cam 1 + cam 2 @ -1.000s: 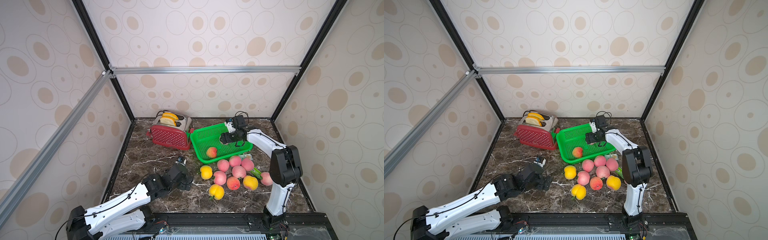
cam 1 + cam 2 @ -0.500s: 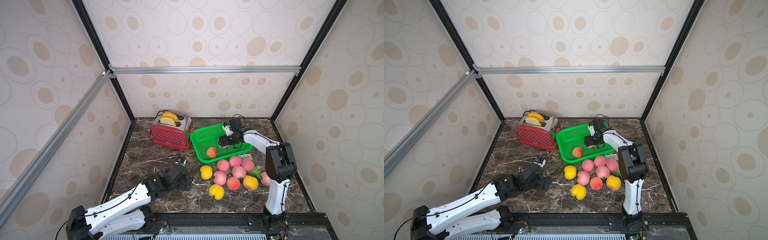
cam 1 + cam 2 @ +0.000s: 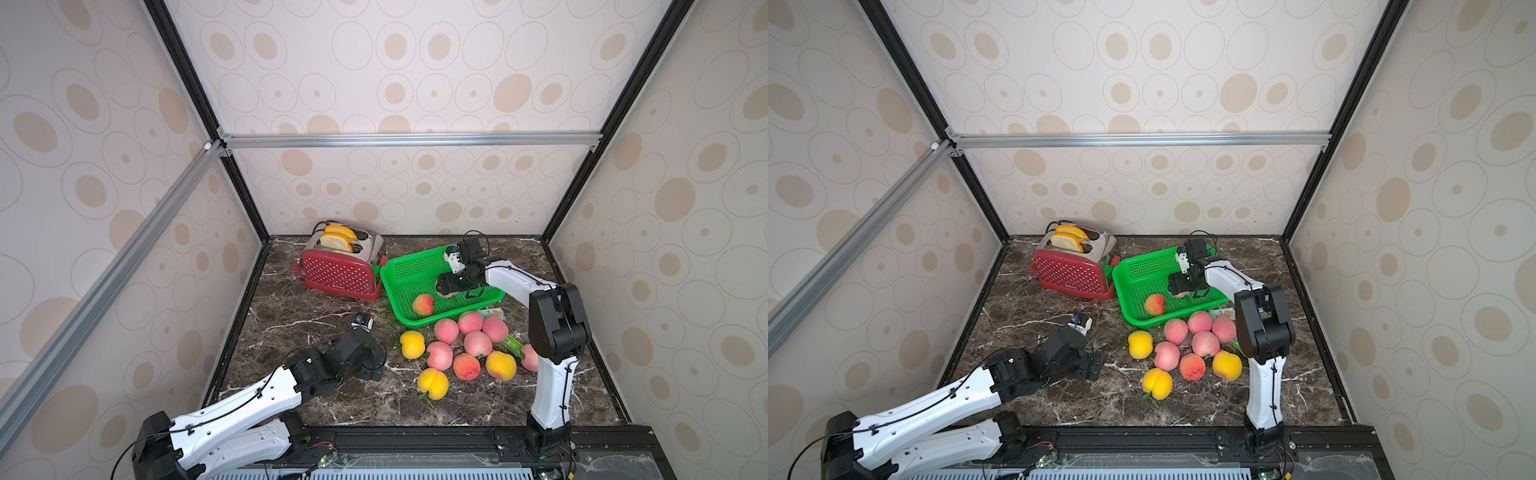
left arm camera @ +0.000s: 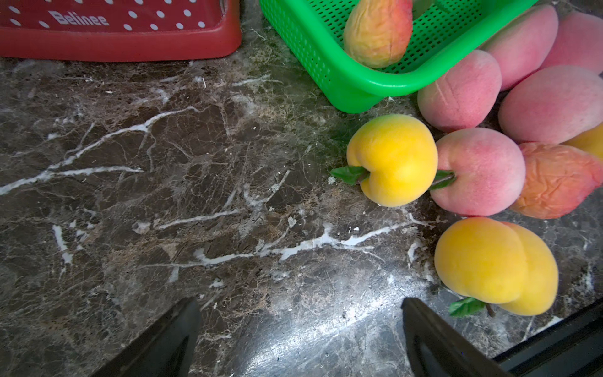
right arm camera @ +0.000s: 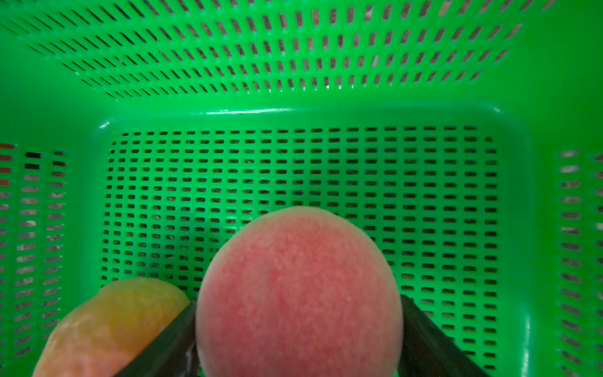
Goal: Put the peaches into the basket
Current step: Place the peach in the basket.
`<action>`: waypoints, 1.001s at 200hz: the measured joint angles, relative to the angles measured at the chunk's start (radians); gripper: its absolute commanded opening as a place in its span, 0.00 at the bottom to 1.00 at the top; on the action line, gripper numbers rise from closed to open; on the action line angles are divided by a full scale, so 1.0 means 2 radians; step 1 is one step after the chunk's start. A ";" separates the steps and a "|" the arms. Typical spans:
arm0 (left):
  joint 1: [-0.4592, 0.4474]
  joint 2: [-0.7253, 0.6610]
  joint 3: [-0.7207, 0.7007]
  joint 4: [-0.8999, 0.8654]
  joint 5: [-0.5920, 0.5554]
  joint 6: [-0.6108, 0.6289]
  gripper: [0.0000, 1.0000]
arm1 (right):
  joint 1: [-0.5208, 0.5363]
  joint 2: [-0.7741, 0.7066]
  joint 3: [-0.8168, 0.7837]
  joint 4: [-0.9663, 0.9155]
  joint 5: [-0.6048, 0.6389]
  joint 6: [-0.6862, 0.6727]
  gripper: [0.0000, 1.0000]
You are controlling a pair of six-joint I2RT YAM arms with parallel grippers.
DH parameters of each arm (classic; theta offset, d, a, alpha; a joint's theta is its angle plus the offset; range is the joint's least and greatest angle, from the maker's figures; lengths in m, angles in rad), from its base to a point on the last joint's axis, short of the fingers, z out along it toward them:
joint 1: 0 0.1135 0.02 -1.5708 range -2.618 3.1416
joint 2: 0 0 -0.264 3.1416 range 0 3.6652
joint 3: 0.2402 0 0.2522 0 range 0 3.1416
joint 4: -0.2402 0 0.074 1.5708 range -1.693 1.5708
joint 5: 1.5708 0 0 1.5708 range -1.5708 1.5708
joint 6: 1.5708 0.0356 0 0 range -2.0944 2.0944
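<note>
A dark marble worktop (image 3: 316, 324) inside a walled booth, seen from above. Nearest the viewer, the left arm lies low across the worktop, well short of the green basket (image 3: 390, 291). The left tool (image 4: 298, 310) is released, its jaws spread wide over bare stone with nothing between them. It is probably waiting there so that both arms do not crowd the fruit at once.

Against the basket's near wall sits a loose cluster of about ten peaches (image 3: 478, 343), mostly pink, two or three yellow, one wrinkled orange-red. Several touch each other, and the farthest ones press against the basket's rim. One yellow peach (image 3: 433, 383) lies a little apart on the side away from the basket. The pile sits so near the basket that each carry is likely to be short.

Inside the basket, near its front wall, rests one orange-red peach (image 3: 423, 304). Over the basket floor, the right tool (image 3: 451, 286) is clenched on a pink peach (image 5: 298, 277), one jaw on each side of it. It hangs low inside the walls, just beside the resting fruit, apparently so the drop is small and the peach will not roll out.

Beside the basket's far left corner stands a red dotted toaster (image 3: 338, 274) with two bread slices (image 3: 336, 241) in its slots
</note>
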 measured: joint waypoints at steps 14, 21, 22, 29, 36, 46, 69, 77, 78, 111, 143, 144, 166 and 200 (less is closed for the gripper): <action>0.000 0.000 0.000 0.000 0.000 0.000 0.99 | 0.000 0.002 0.000 0.000 0.000 0.000 0.83; 0.000 0.000 0.000 0.000 -0.001 0.000 0.99 | 0.000 0.002 0.000 0.000 0.000 0.000 0.84; 0.000 0.000 0.000 0.000 -0.001 0.000 0.99 | 0.000 0.002 0.000 0.000 0.000 0.000 0.84; 0.000 -0.001 0.000 0.000 -0.001 0.000 0.99 | 0.000 0.002 0.000 0.000 0.000 0.000 0.85; 0.000 -0.001 0.000 0.000 -0.001 0.000 0.99 | 0.000 0.002 0.000 0.000 0.000 0.000 0.85; 0.000 -0.001 0.000 0.000 -0.002 0.001 0.99 | 0.000 0.002 0.000 0.000 0.000 0.000 0.86; 0.000 -0.001 0.000 0.000 -0.002 0.002 0.99 | 0.000 0.002 0.001 0.000 0.000 0.002 0.92; 0.000 -0.001 0.000 0.000 -0.002 0.003 0.99 | 0.000 0.002 0.001 0.000 0.000 0.002 0.93; 0.000 -0.001 0.000 0.000 -0.002 0.003 0.99 | 0.000 0.002 0.001 -0.001 0.000 0.002 0.93; 0.000 -0.001 0.000 -0.001 -0.002 0.006 0.99 | 0.000 0.002 0.001 -0.004 0.000 0.005 0.97; 0.000 -0.001 0.000 0.000 -0.002 0.009 0.99 | 0.000 -0.002 0.001 -0.010 -0.001 0.006 1.00; 0.000 -0.001 0.000 -0.001 -0.002 0.009 0.99 | 0.000 -0.003 0.001 -0.010 -0.001 0.006 1.00; 0.000 0.000 0.000 0.000 -0.002 0.011 0.99 | 0.000 -0.019 0.001 -0.016 -0.001 0.006 1.00; 0.000 0.006 0.000 0.000 0.001 0.015 0.99 | 0.000 -0.058 0.010 -0.025 0.000 0.005 1.00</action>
